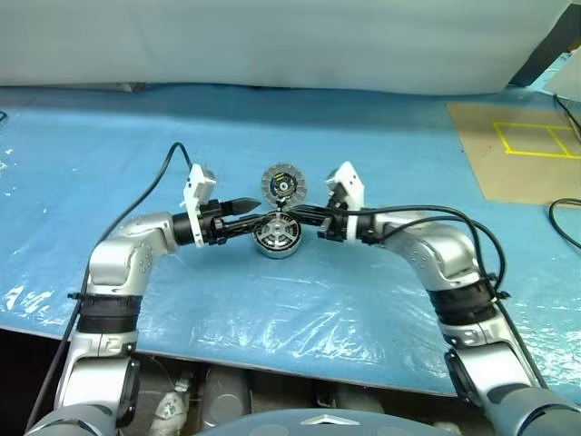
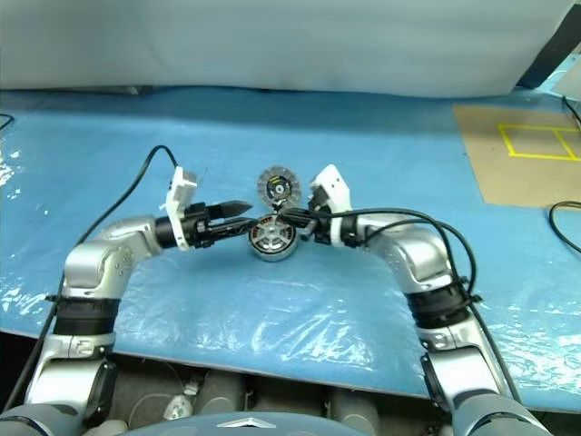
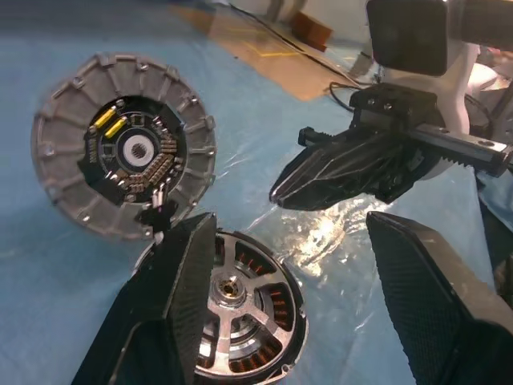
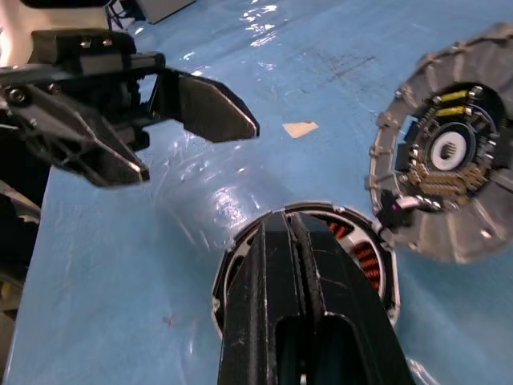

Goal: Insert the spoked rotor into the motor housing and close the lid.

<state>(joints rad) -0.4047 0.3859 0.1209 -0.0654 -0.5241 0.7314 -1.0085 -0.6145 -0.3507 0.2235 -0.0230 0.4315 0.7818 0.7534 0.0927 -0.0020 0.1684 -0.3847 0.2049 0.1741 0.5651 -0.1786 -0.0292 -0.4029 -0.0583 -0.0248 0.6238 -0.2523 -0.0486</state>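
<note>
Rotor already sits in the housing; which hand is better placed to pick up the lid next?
Left. The left hand is open beside the motor housing, with the lid just ahead of it. The right hand is shut over the housing, holding nothing.

My left gripper (image 3: 321,273) points level toward the right, its fingers (image 3: 184,281) spread apart. My right gripper (image 4: 300,265) points left and slightly down, fingers pressed together. Both arms bend inward, tips near each other.
</note>
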